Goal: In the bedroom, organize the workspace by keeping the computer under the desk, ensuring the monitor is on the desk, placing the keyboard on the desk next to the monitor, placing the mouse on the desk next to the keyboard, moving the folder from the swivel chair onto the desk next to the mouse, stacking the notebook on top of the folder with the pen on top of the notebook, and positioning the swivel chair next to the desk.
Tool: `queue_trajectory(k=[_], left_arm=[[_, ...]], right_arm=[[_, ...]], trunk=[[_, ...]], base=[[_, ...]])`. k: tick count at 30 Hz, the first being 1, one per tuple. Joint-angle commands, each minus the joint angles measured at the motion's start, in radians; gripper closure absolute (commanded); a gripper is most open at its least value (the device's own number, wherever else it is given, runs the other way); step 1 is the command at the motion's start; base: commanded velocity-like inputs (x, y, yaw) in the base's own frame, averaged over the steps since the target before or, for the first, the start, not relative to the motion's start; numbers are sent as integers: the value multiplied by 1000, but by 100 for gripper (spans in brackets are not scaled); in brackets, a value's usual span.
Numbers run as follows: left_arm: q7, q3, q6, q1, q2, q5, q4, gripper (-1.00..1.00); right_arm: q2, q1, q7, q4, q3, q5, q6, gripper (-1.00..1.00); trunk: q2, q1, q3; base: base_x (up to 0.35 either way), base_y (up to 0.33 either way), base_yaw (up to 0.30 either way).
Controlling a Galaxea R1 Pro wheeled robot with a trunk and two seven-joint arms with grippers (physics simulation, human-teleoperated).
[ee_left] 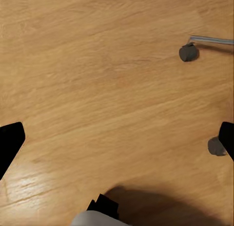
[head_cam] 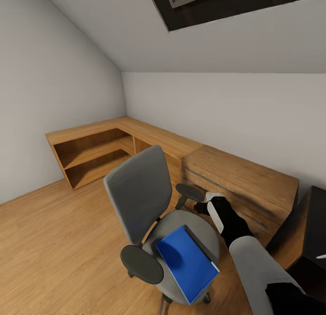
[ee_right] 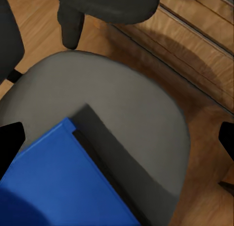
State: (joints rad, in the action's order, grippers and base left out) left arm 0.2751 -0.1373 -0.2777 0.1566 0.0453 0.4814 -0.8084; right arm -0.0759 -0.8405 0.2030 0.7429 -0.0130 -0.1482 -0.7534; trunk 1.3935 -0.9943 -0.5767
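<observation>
Room: attic bedroom, sloped ceiling, wood floor (head_cam: 54, 233).

Light wooden cabinets (head_cam: 149, 138): low shelving along the far walls, with a drawer unit at far right.

Worktop (head_cam: 317, 224): glossy black, only its corner in view at near right, well apart from the chair's seat.

Swivel chair (head_cam: 140, 188): grey, standing mid-floor, backrest toward the left, black armrests on either side. Two of its castors (ee_left: 187, 52) show in my left wrist view, resting on bare floor.

Folder (head_cam: 188, 260): bright blue, lying flat on the chair seat, its near corner reaching toward the seat's edge. The right wrist view has it (ee_right: 58, 182) directly below, a thin dark edge running along one side; I cannot tell whether that is the notebook or only shadow.

My right hand (head_cam: 206, 205): hovering above the seat, just beyond the folder's far edge, near the right armrest. Its fingertips (ee_right: 9, 143) sit wide apart, holding nothing.

My left hand (ee_left: 117, 143): also spread apart, empty, pointed at bare floor.

Hazards, as I judge them: the folder lies flat with little edge to catch, so a pinch may slide it off the seat. Pressing down could roll or spin the chair away. The right armrest crowds my approach; a knock there would also shift the chair.
</observation>
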Motion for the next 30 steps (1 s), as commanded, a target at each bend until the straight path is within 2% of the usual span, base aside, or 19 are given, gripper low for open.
queue_trajectory(k=[1,5,12,15,16,19,22,23,24,27,30], left_arm=[[8,8,-5,0,2,8,-19,-100],[8,22,-2,0,3,9,-29,-100],[9,85,12,0,4,10,-34,-100],[9,95,33,0,4,10,-39,-100],[11,105,154,0,4,8,-141,-100],[18,117,267,0,5,8,-234,-100],[24,152,419,0,5,10,-336,-100],[27,189,533,0,4,14,-411,-100],[28,211,590,0,3,16,-450,-100],[29,271,745,0,0,27,-563,-100],[29,319,865,0,-3,46,-662,-100]], right_arm=[[-11,5,8,1,-9,-11,-3,-100],[-17,12,6,1,-11,-11,4,-100],[-14,35,-5,2,-10,-11,47,-100],[-12,46,-14,3,-10,-10,54,-100],[-8,56,-31,2,-10,-10,60,-100],[-6,58,-39,2,-10,-12,61,-100],[-4,59,-47,2,-10,-13,61,-100],[-3,59,-53,2,-10,-14,61,-100],[-2,60,-56,2,-10,-14,61,-100],[-2,60,-61,3,-10,-14,61,-100],[-1,62,-65,3,-10,-14,62,-100]], trunk=[[1,0,-2],[1,0,-6],[1,0,-13],[1,0,-16],[1,0,-17],[1,0,-20],[1,0,-24],[1,0,-25],[1,0,-25],[1,0,-28],[1,0,-30]], base=[[0,0,209],[0,0,209],[0,0,209],[0,0,209],[0,0,199],[0,0,193],[0,0,174],[0,0,151],[0,0,145],[0,0,135],[0,0,84]])
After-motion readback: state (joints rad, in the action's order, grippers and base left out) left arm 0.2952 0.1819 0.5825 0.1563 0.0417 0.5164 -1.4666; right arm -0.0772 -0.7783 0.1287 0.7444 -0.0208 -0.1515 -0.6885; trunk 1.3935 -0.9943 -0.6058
